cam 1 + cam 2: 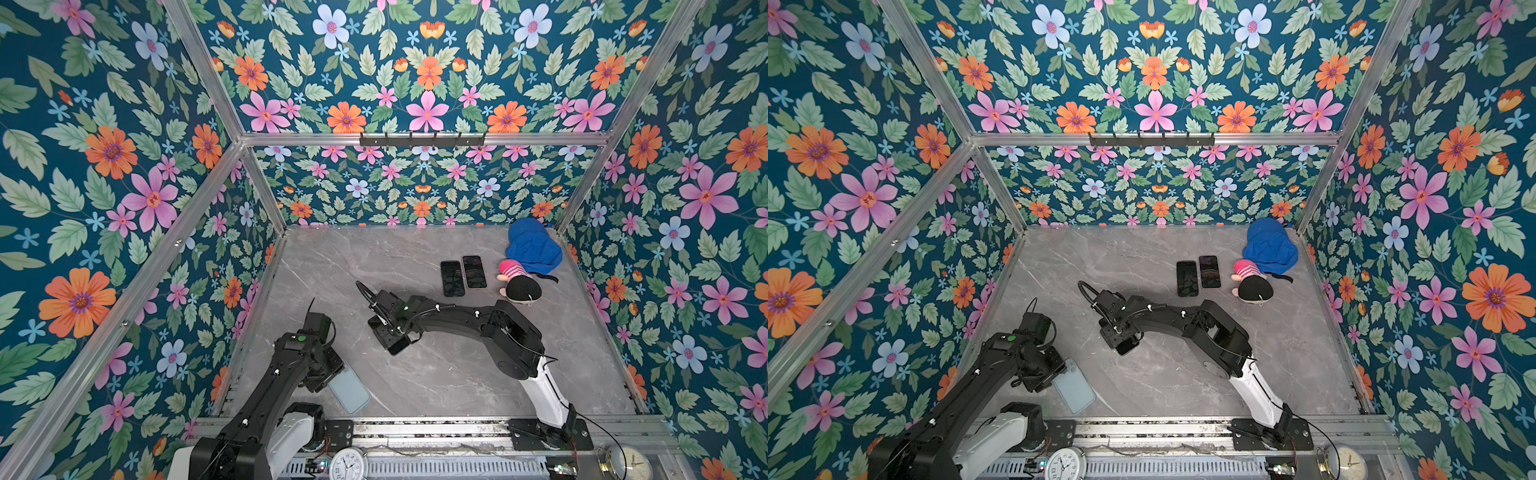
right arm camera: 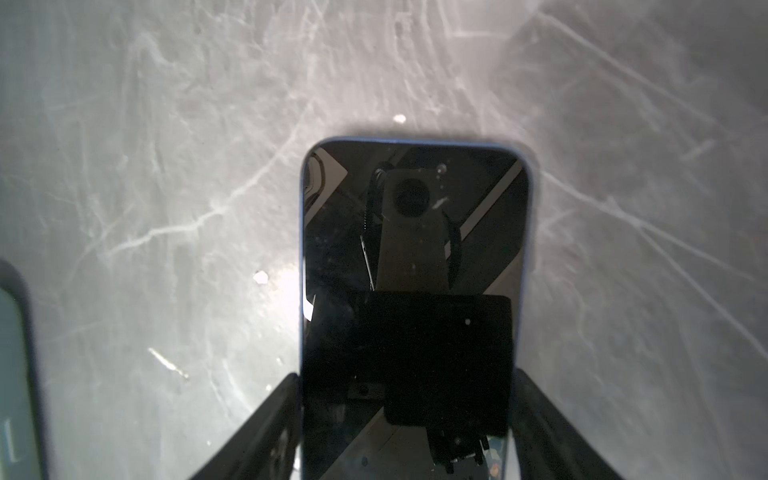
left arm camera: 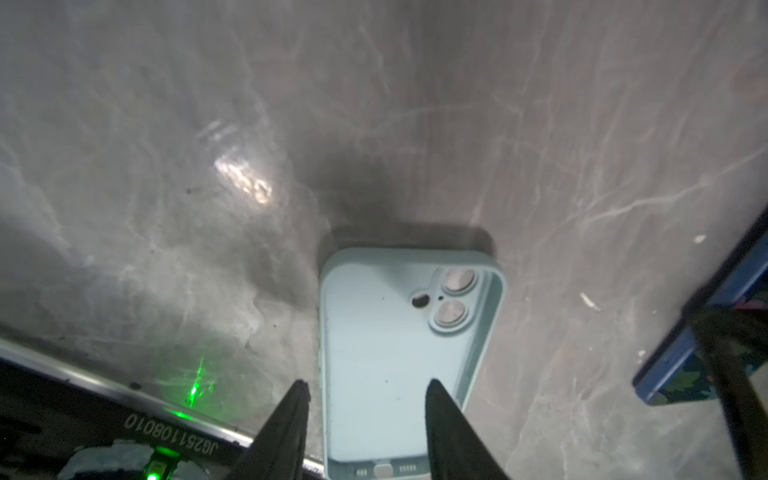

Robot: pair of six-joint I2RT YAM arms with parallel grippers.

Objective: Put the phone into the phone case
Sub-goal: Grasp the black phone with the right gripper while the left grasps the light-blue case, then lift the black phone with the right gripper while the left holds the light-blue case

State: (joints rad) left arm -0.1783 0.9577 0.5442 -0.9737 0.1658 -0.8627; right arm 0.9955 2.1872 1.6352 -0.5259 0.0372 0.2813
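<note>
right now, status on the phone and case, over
Left gripper: jaws open astride empty phone case edge. Right gripper: jaws flanking phone, grip unclear. Nothing between phone and phone case.

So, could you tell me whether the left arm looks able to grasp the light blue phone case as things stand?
Probably yes: the left claw hangs open right over the light blue phone case, one finger outside its long wall, the other above its inside, and nothing lies in between.
</note>
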